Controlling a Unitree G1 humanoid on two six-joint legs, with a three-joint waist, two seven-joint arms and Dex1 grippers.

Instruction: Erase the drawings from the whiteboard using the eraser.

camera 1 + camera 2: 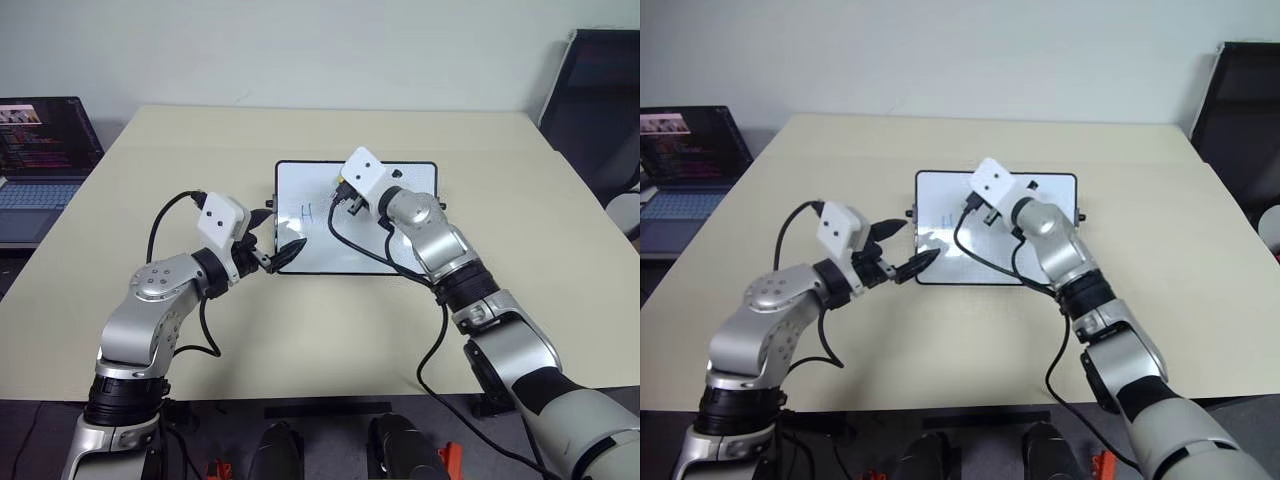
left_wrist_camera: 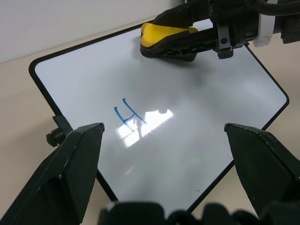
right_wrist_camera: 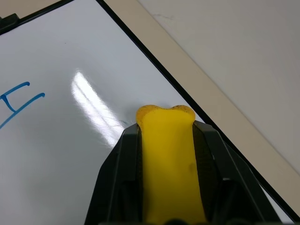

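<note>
The whiteboard lies flat in the middle of the table, black-framed and glossy. One of the drawings, a blue H-like mark, sits on its left half and also shows as the H-like mark. My right gripper is shut on the yellow eraser, held over the board near its far edge, to the right of the H. The eraser shows with its dark underside toward the board. My left gripper stands open at the board's near left corner, holding nothing.
The beige table has free room all around the board. An open laptop stands off the table's left side. A dark chair is at the far right. A small black knob sticks out from the board's left side.
</note>
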